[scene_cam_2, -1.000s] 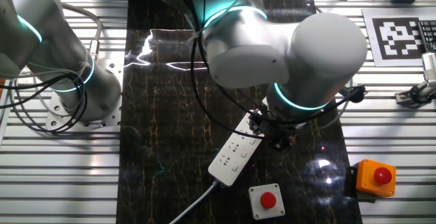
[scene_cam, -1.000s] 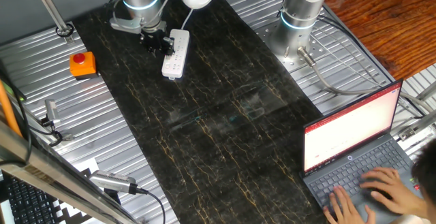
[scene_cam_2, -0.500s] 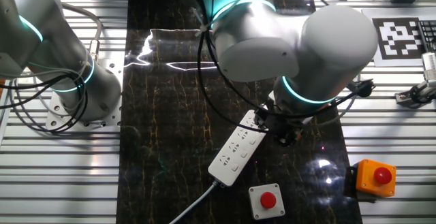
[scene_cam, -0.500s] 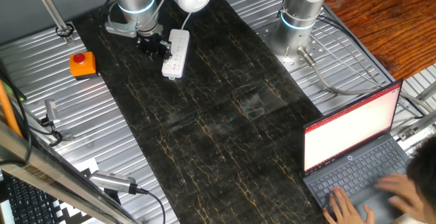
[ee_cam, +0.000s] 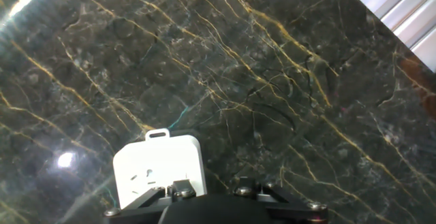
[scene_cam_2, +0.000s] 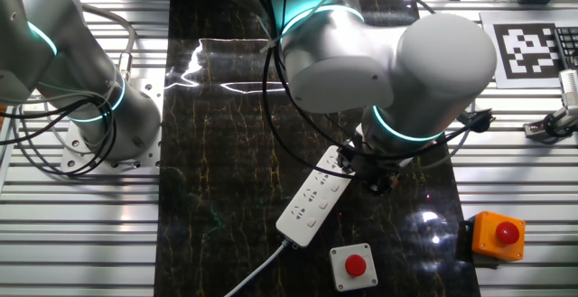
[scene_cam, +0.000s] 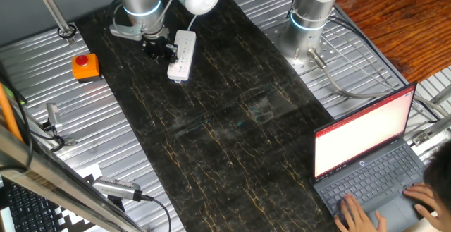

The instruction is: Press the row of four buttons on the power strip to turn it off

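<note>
The white power strip (scene_cam: 181, 56) lies on the dark marbled mat, with its cable running from one end. In the other fixed view the power strip (scene_cam_2: 313, 202) lies diagonally, with faint socket marks on its face. The row of four buttons is visible beside the sockets in that view. My black gripper (scene_cam: 159, 46) sits low, right beside the strip's far end, and its fingertips cannot be told apart. The other fixed view has the gripper (scene_cam_2: 368, 176) just right of that end. In the hand view the strip's rounded end (ee_cam: 158, 168) lies just left of the gripper housing (ee_cam: 214, 197).
An orange box with a red button (scene_cam: 84, 65) stands left of the mat, and appears again as the orange box (scene_cam_2: 495, 235). A white box with a red button (scene_cam_2: 350, 265) sits near the strip's cable end. A second arm's base (scene_cam: 309, 22) and a laptop (scene_cam: 366, 154) in use stand on the right.
The gripper shifted slightly sideways, away from the strip's edge, between the earliest frames and half a second ago; since then it has stayed still. The strip has not moved.
</note>
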Controlling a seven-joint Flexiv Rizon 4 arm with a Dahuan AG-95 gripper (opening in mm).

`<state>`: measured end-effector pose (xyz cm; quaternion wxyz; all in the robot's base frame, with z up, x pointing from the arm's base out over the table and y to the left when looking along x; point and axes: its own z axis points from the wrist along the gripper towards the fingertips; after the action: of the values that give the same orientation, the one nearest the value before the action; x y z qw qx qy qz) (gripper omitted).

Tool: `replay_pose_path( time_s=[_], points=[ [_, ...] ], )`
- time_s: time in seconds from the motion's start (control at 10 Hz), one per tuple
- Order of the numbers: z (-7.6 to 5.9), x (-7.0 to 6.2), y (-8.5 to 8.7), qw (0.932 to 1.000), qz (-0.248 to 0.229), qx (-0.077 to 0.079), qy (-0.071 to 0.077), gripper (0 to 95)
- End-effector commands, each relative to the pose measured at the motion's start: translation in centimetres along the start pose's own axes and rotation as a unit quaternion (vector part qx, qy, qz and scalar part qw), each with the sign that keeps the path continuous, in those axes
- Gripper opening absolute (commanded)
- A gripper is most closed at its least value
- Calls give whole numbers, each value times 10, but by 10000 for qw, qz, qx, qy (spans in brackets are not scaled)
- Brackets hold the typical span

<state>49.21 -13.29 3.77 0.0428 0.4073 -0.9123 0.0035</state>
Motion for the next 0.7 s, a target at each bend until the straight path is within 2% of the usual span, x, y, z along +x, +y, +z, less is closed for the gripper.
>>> replay_pose_path(
  time_s=[0.1, 0.2, 0.5, 0.6, 0.7],
  points=[
    [-2, 1, 0, 10000, -43, 45, 47, 380],
    [-2, 1, 0, 10000, -51, 39, 43, 190],
    [-2, 1, 0, 9991, -427, -18, 54, 190],
    [-2, 1, 0, 9987, -499, -46, 46, 380],
    [-2, 1, 0, 9990, -448, -70, 14, 380]
  ],
)
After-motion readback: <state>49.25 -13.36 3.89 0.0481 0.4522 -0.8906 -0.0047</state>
